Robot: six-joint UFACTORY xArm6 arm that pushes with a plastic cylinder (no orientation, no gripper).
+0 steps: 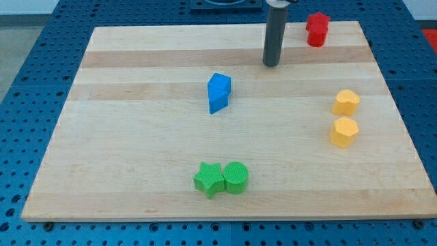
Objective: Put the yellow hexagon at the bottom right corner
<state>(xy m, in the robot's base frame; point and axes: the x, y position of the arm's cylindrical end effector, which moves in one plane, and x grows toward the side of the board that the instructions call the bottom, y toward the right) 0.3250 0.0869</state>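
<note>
Approach step: my tip (272, 64) stands well apart from the yellow hexagon (344, 132), toward the view's top-left. No hand is fitted, so nothing is held. Next, place the tip above-left of the hexagon and push toward the table (136, 191) corner.

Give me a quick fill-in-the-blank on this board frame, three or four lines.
1. My tip sits near the view's top, to the left of the ____ block.
2. The yellow hexagon lies just below a second ____ block.
3. The green star touches a green ____.
4. The ____ block sits near the board's middle.

Missing words: red; yellow; cylinder; blue
</note>
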